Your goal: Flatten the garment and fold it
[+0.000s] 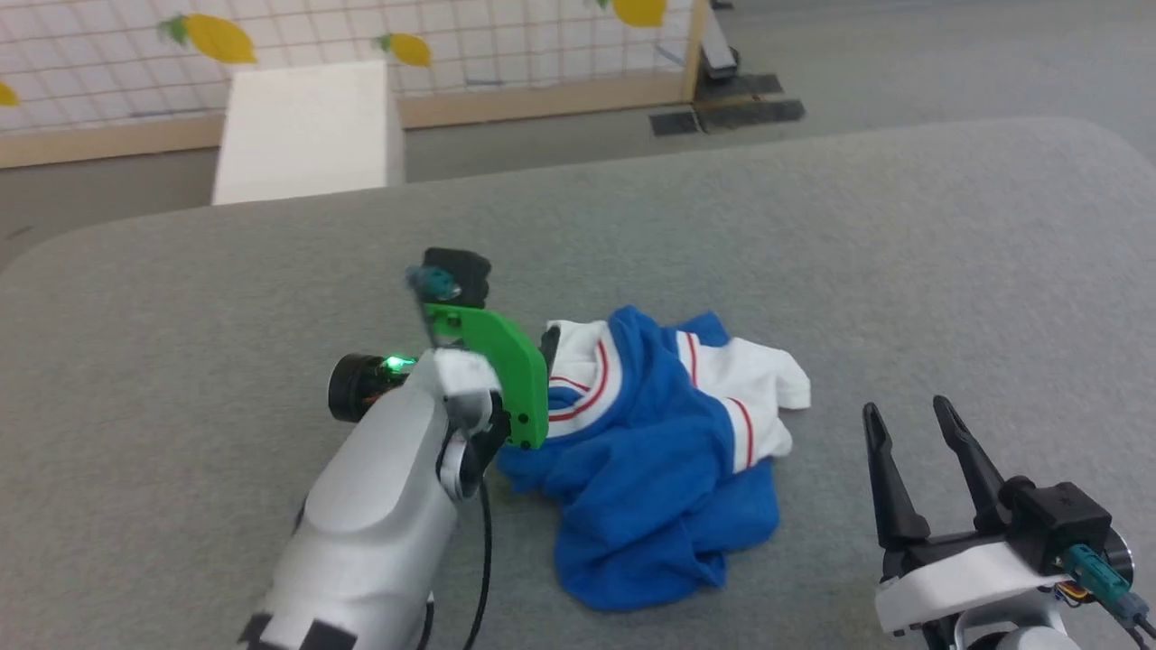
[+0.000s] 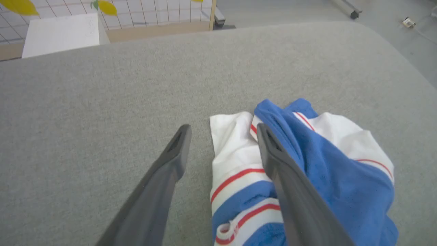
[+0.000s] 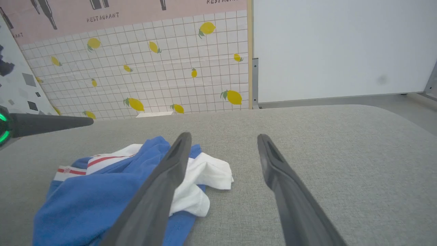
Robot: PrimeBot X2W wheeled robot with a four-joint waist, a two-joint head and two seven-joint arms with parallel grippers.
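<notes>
The garment [image 1: 650, 451] lies crumpled in a heap on the middle of the grey padded table [image 1: 858, 226]. It is bright blue, with white sleeves edged in thin red stripes. My left gripper [image 2: 223, 128] is open over the heap's left edge, and a white sleeve [image 2: 232, 150] lies below the gap between its fingers. In the head view the green wrist bracket [image 1: 506, 361] hides most of those fingers. My right gripper [image 1: 908, 411] stands open to the right of the garment [image 3: 85, 201], apart from it and holding nothing.
A white box [image 1: 307, 126] stands past the table's far left edge, in front of a tiled wall with lemon prints [image 3: 153, 75]. Bare grey table surface stretches around the heap. Grey floor [image 1: 948, 63] lies beyond the far edge.
</notes>
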